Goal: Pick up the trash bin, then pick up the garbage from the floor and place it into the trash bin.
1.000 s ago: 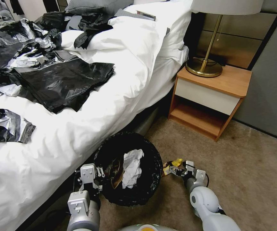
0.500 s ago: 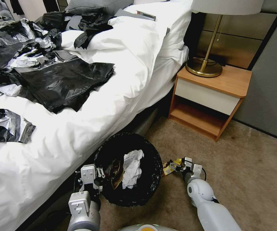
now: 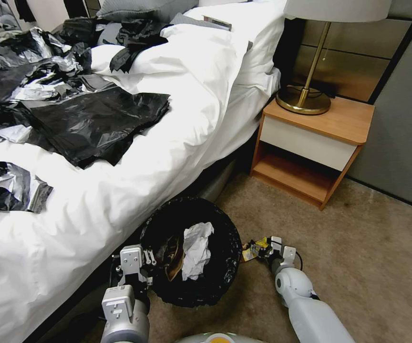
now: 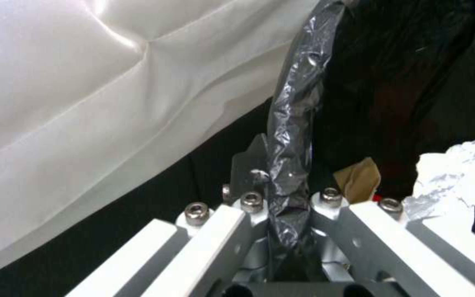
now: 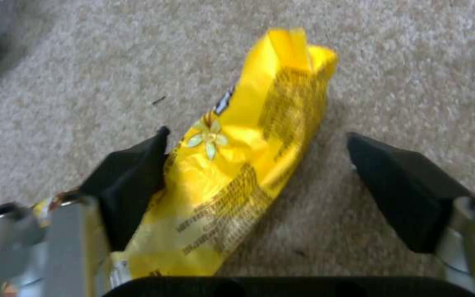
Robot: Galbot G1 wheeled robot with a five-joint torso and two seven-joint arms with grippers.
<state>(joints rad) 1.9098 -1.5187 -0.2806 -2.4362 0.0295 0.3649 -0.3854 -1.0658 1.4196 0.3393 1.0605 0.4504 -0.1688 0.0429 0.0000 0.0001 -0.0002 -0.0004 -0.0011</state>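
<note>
The trash bin (image 3: 218, 274), round with a crinkly black liner, hangs beside the bed. Crumpled white paper (image 3: 196, 250) and a brown card scrap (image 4: 358, 179) lie inside it. My left gripper (image 3: 145, 261) is shut on the bin's left rim, and the liner fold (image 4: 290, 165) is pinched between its fingers. A piece of garbage, a yellow snack wrapper (image 5: 248, 173), lies on the floor (image 3: 358, 267) just right of the bin. My right gripper (image 5: 259, 140) is open and low over the carpet. It straddles the wrapper (image 3: 248, 253) with one black pad (image 5: 133, 181) against the wrapper's edge.
The bed (image 3: 177, 143) with its white duvet runs along the left, strewn with large black plastic sheets (image 3: 96, 119). A wooden nightstand (image 3: 311, 143) with a brass lamp (image 3: 311, 71) stands at the back right. Open carpet stretches to the right.
My right gripper has moved left toward the bin and closer over the yellow wrapper. The left gripper and the bin have stayed put.
</note>
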